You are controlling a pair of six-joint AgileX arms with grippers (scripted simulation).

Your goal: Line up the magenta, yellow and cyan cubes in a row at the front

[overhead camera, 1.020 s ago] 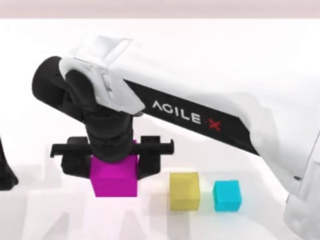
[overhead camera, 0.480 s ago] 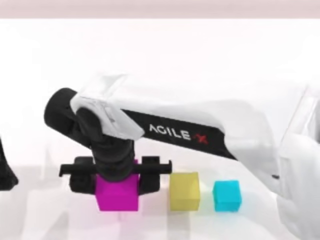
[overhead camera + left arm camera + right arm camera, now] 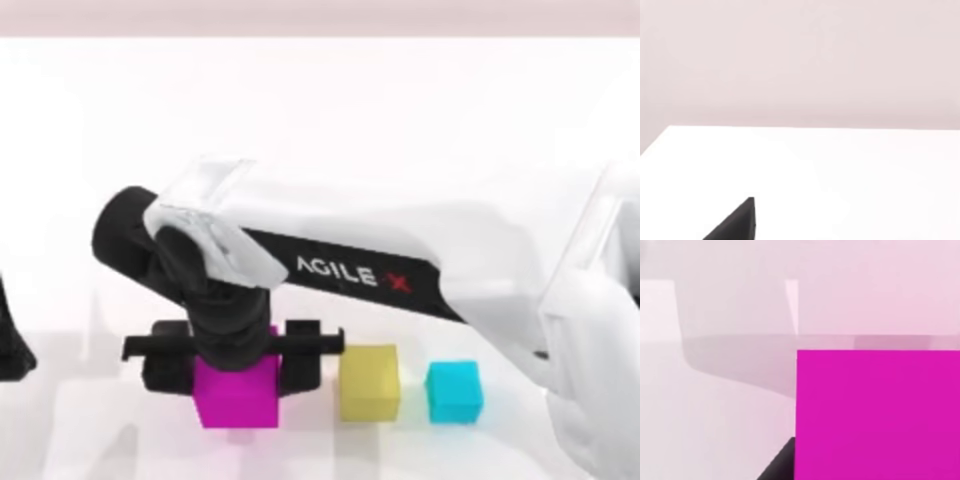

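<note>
The magenta cube (image 3: pixel 240 400) sits at the front, left of the other two, and it fills much of the right wrist view (image 3: pixel 880 415). My right gripper (image 3: pixel 237 375) reaches across from the right and is shut on it, one black finger (image 3: pixel 300 365) on each side. The yellow cube (image 3: pixel 369 383) stands just right of the magenta one, with a small gap between them. The cyan cube (image 3: pixel 454 391) comes after it, so the three form a row. My left arm (image 3: pixel 8 345) is parked at the left edge, and one of its fingers (image 3: pixel 737 222) shows over bare table.
The white forearm of the right arm (image 3: pixel 400 260) stretches over the table's middle, above and behind the row. The table's far edge (image 3: pixel 800 127) meets a pale wall.
The right gripper has come down and toward the front with the magenta cube, bringing it level with the yellow and cyan cubes. Those two cubes and the left arm have not moved.
</note>
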